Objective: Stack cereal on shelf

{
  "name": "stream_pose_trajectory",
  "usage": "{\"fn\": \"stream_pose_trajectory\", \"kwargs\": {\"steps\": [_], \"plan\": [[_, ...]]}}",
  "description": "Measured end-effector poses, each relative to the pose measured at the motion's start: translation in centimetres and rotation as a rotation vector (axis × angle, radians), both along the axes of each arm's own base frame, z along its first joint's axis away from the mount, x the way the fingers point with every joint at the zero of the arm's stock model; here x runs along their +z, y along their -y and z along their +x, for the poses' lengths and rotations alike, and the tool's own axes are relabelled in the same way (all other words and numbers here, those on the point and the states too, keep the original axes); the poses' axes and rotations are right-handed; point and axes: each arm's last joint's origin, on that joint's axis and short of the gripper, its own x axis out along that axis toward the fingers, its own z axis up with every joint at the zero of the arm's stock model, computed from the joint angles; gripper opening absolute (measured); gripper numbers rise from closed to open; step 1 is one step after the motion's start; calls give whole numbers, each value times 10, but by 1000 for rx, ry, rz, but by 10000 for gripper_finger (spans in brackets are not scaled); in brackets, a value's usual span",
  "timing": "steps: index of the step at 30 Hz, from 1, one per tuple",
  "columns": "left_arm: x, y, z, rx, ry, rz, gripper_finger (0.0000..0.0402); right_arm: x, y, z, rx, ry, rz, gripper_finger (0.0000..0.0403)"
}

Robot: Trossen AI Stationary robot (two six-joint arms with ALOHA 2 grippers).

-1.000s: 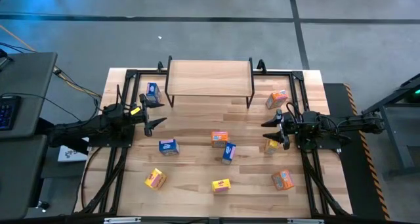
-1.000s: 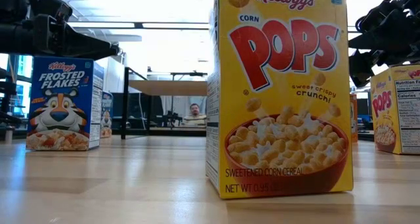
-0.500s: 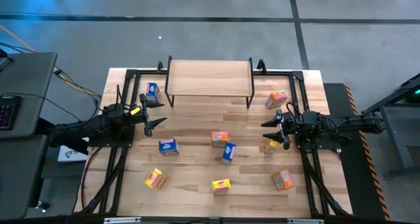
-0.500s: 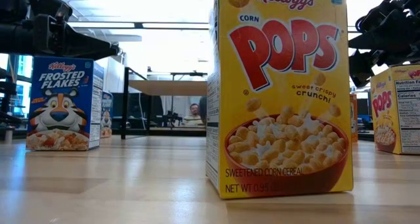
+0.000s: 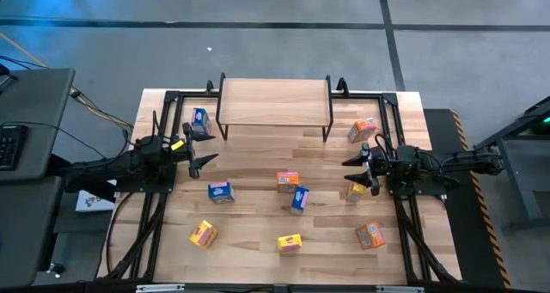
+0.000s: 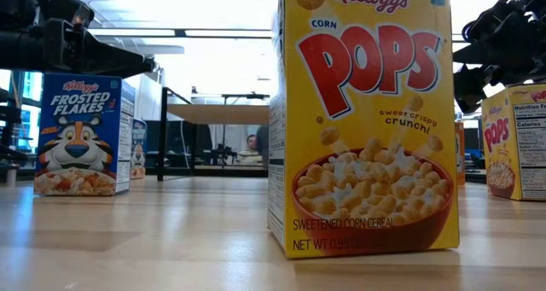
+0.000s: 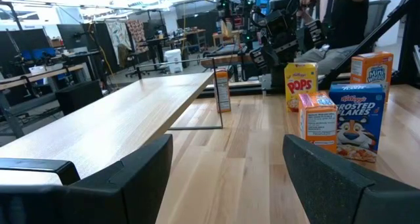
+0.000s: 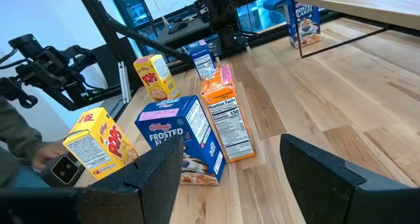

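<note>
Nothing is shifting between frames. Both arms are waiting in front of the empty shelf, so picking is not yet starting. Cereal boxes are lying scattered before it. Left gripper and right gripper are hanging parted, gripping nothing; next comes descending onto a box.

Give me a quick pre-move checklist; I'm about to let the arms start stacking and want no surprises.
1. Shelf top free of boxes: ok.
2. Left gripper open and holding nothing: ok.
3. Right gripper open and holding nothing: ok.
4. All nine cereal boxes accounted for on the table: ok in the high view, though the yellow box is partly under the right gripper.
5. Blue box by the shelf's left legs reachable without bumping them: cannot tell.
</note>
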Motion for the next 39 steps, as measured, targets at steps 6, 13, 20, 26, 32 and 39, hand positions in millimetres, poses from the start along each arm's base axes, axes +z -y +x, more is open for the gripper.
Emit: {"fn": "stream_pose_trajectory", "kwargs": {"steps": [6, 13, 20, 26, 32, 39], "plan": [[0, 0, 0, 0, 0, 0, 281, 0, 0, 0, 0, 0, 0, 248], [0, 0, 0, 0, 0, 0, 281, 0, 0, 0, 0, 0, 0, 248], [0, 0, 0, 0, 0, 0, 281, 0, 0, 0, 0, 0, 0, 248], [0, 0, 0, 0, 0, 0, 281, 0, 0, 0, 0, 0, 0, 248], [0, 0, 0, 0, 0, 0, 281, 0, 0, 0, 0, 0, 0, 248], [0, 0, 0, 0, 0, 0, 281, 0, 1, 0, -45, 1, -6, 248]]}}
